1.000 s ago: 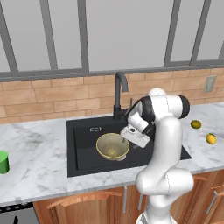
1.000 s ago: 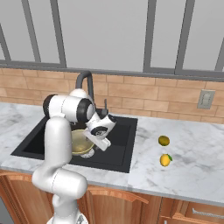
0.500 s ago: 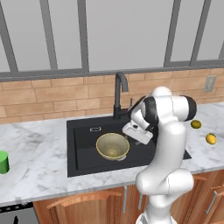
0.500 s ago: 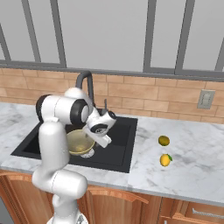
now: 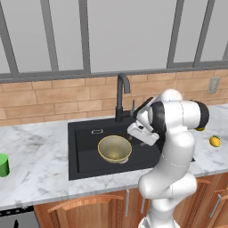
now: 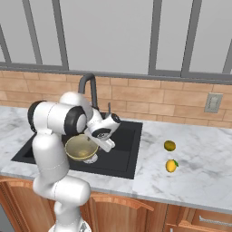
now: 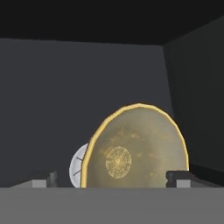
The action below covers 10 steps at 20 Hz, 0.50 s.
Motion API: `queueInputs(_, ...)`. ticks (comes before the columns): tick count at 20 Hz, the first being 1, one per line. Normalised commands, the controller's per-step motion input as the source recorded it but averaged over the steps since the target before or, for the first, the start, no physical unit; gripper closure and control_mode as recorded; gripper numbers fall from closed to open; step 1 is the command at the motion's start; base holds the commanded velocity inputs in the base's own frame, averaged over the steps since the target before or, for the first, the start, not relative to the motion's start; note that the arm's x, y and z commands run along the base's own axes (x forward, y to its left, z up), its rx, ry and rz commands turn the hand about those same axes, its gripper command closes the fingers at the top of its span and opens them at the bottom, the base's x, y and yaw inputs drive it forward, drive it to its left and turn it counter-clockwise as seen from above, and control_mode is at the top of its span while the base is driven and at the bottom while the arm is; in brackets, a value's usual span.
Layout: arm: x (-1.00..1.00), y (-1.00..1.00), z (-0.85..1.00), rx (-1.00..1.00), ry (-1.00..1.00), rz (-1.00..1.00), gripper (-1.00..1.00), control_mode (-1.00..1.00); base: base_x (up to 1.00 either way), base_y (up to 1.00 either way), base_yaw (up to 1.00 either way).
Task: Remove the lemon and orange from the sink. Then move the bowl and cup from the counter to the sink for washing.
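Observation:
The golden-tan bowl rests in the black sink, beside the silver drain. My gripper hovers just right of the bowl, open, with nothing between its fingers. In the hand view the bowl is seen between the two fingertips, apart from both. The green cup stands on the counter far to the left. The lemon and the orange lie on the counter right of the sink.
A tall black faucet rises behind the basin, close to my hand. Marble counter runs on both sides. A brick wall with an outlet backs it.
The arm's shoulder and elbow have swung a little to the left while the hand has barely shifted. The bowl has stayed in the sink and the gripper has stayed open.

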Motion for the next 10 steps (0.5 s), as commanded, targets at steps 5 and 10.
queueInputs(5, -0.3, -0.12, 0.23, 0.0, -0.07, 0.01, -1.0, -1.0, 0.0, 0.0, 0.0)
queueInputs(10, -0.27, -0.09, 0.27, 0.0, -0.06, 0.0, -1.0, -1.0, 0.0, 0.0, 0.0)
